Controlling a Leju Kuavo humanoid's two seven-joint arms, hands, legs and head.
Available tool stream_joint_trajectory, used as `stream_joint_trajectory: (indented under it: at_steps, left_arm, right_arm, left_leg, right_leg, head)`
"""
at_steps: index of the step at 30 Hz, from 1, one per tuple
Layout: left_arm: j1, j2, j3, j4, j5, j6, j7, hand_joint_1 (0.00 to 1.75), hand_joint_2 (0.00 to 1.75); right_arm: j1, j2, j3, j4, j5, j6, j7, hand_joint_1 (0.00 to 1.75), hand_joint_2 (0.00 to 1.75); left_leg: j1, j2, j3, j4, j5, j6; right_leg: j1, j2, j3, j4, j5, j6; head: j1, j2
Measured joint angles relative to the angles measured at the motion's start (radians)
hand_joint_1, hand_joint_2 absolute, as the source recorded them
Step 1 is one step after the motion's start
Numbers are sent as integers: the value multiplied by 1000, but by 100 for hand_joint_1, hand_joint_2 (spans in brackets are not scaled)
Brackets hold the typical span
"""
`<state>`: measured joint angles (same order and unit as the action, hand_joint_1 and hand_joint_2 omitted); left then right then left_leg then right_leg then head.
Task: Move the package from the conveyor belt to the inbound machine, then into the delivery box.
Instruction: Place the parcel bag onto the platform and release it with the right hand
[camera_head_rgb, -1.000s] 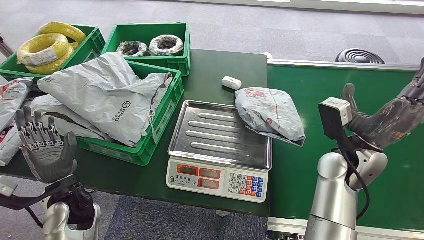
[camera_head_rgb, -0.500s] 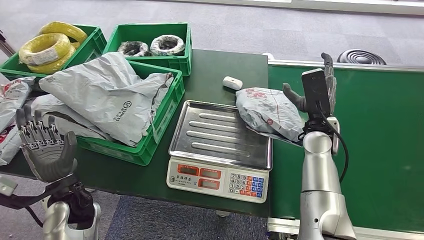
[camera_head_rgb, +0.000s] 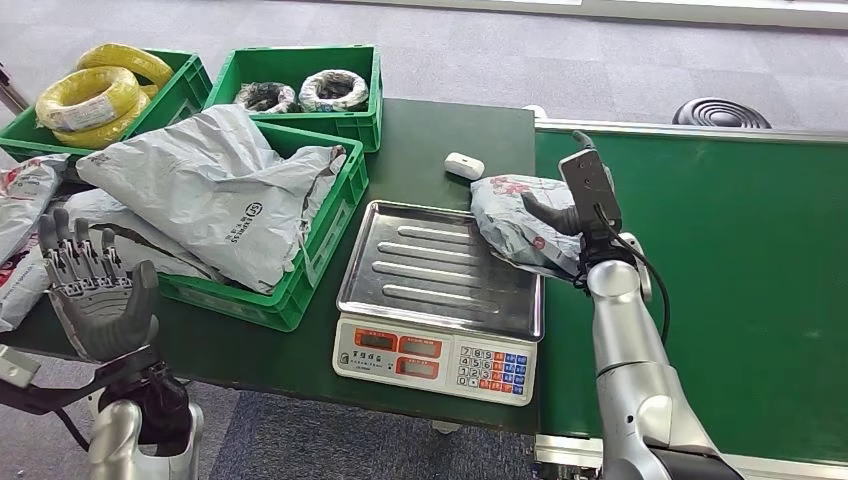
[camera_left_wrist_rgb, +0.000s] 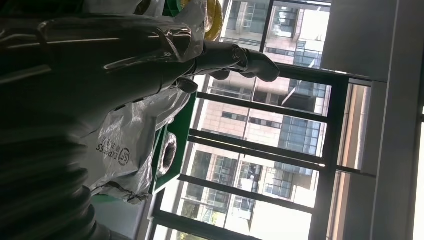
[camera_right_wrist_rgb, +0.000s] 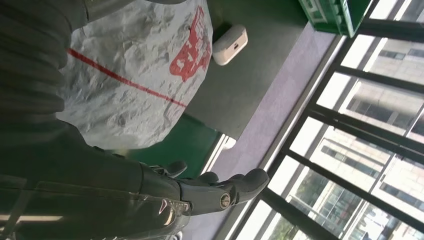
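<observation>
The grey package (camera_head_rgb: 535, 225) lies centre-right in the head view, at the conveyor belt (camera_head_rgb: 740, 260) edge and partly on the scale (camera_head_rgb: 440, 290). The right hand (camera_head_rgb: 560, 210) is against it, fingers seemingly extended, not clamped. At lower left, the left hand (camera_head_rgb: 98, 300) is raised, fingers apart, empty.

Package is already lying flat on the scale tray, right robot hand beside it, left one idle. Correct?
Not quite. The head view shows the package lying only partly on the scale tray, reaching over the conveyor belt. The right robot hand is beside it, the left robot hand idle.
</observation>
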<state>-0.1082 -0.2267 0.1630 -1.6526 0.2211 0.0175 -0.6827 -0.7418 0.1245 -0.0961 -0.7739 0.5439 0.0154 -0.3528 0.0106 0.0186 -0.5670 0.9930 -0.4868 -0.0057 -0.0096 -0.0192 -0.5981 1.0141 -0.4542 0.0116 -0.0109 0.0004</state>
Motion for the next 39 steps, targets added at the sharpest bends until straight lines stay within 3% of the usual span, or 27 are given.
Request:
stream_joint_trajectory:
  at_steps: [3,17,20,26,34,39]
  left_arm:
    - [-2,0,0,8,0,0,0,0,175]
    - [0,0,1,15,-1,3,1,0,175]
    - [3,-1,2,13,-3,10,5,0,175]
    - [4,-10,5,-4,-13,28,34,0,175]
    - [4,-19,11,-13,-21,31,49,0,175]
    - [3,-20,14,-13,-26,28,58,0,175]
  right_arm:
    - [-3,-2,4,23,-29,27,-15,0,175]
    - [6,-1,4,56,-90,-9,13,0,175]
    - [37,6,4,51,-116,-79,56,0,175]
    - [78,29,3,49,-22,-362,204,0,175]
    - [105,44,-1,46,11,-379,259,0,175]
    - [114,45,2,47,108,-335,353,0,175]
  left_leg:
    - [0,0,0,0,0,0]
    - [0,0,0,0,0,0]
    - [0,0,0,0,0,0]
    - [0,0,0,0,0,0]
    - [0,0,0,0,0,0]
    - [0,0,0,0,0,0]
  right_leg:
    - [0,0,0,0,0,0]
    - [0,0,0,0,0,0]
    - [0,0,0,0,0,0]
    - [0,0,0,0,0,0]
    - [0,0,0,0,0,0]
    - [0,0,0,0,0,0]
  head:
    - [0,0]
    - [0,0]
    - [0,0]
    - [0,0]
    - [0,0]
    - [0,0]
